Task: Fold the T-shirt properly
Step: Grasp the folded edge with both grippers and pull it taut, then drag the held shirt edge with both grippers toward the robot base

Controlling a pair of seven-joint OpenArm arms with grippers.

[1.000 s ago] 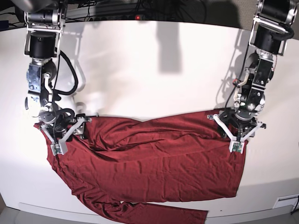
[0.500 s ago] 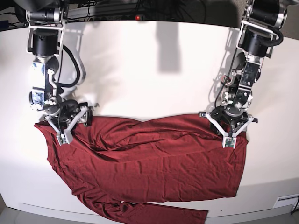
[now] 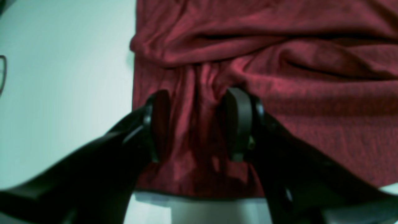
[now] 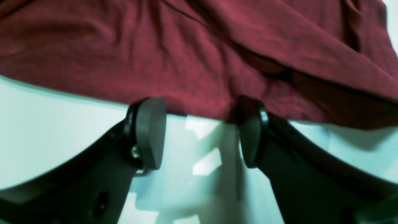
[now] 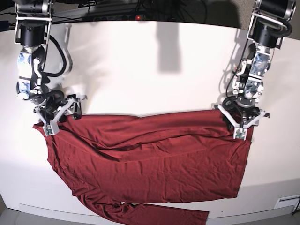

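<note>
The maroon T-shirt (image 5: 150, 159) lies spread across the white table (image 5: 150, 70), wrinkled, with its far edge stretched fairly straight. A sleeve (image 5: 164, 216) trails over the front edge. My left gripper (image 5: 240, 127) stands on the shirt's far right corner. In the left wrist view its jaws (image 3: 199, 93) are apart, with bunched T-shirt (image 3: 311, 77) cloth lying between the pads. My right gripper (image 5: 50, 119) is at the far left corner. In the right wrist view it (image 4: 200, 102) is open, with bare table between the fingers and the T-shirt (image 4: 186, 46) hem at its tips.
Cables and a dark strip run along the table's back edge (image 5: 140, 16). A small white fitting (image 5: 287, 202) sits at the front right corner. Bare table lies behind the shirt and to its right.
Both grippers have moved toward the back of the table, the right one also outward. The shirt's far edge has been drawn back and lies straighter. Jaw openings look unchanged.
</note>
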